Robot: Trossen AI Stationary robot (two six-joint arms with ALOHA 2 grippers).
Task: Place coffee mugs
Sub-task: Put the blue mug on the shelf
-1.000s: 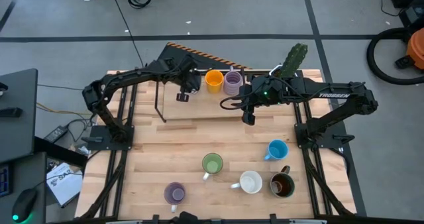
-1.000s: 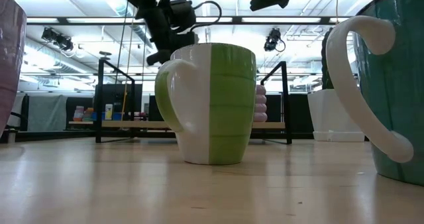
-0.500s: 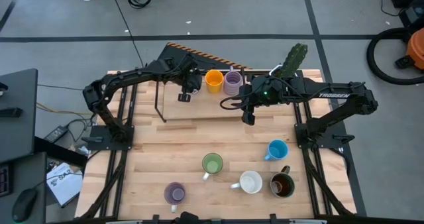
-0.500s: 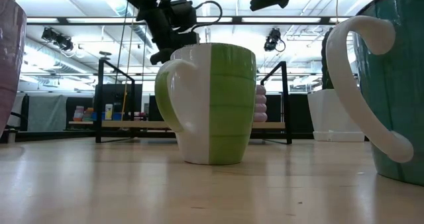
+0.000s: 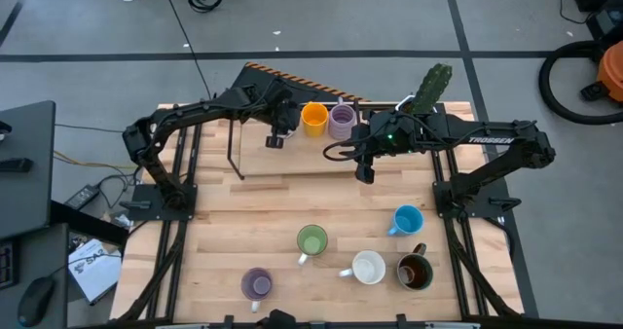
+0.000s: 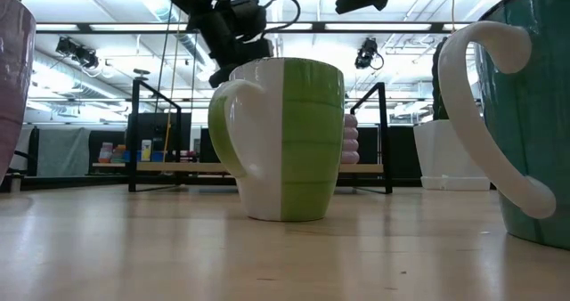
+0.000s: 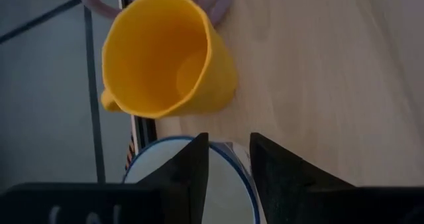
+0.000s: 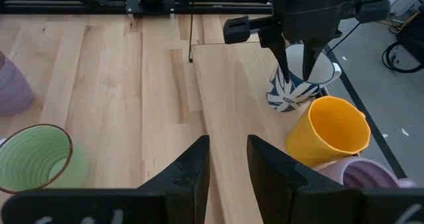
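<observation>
Clearly, "TROSSEN" marks the right arm (image 5: pixel 487 140).

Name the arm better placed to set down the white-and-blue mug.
Left. Its gripper already straddles the white-and-blue mug's rim beside the orange mug on the raised board; the right gripper hangs empty.

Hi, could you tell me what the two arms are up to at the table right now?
The left gripper is at the raised board at the back of the table, its fingers straddling the rim of a white mug with blue markings, right beside the orange mug and a lavender mug. The right gripper hovers open and empty next to the board. The green, blue, white, brown and other lavender mugs wait at the front.
</observation>
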